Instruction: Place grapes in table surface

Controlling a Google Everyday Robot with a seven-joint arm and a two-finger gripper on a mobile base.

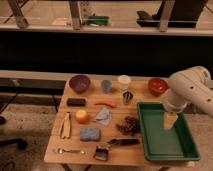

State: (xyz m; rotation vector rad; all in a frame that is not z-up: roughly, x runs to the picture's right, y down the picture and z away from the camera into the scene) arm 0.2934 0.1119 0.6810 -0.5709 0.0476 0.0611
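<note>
The grapes [129, 125], a dark purple-brown bumpy cluster, lie on the light tan table surface [75, 142], just left of the green tray [165, 132]. My gripper [170, 121] hangs from the white arm [189, 90] at the right, above the inside of the green tray, to the right of the grapes and apart from them. Nothing shows in it.
On the table: a purple bowl [79, 83], blue cup [106, 86], white cup [124, 81], red bowl [157, 86], metal cup [127, 97], black block [76, 102], red chili [105, 104], orange [82, 116], blue cloth [103, 116], banana [65, 125], blue sponge [90, 134], spoon [69, 150], brush [112, 146].
</note>
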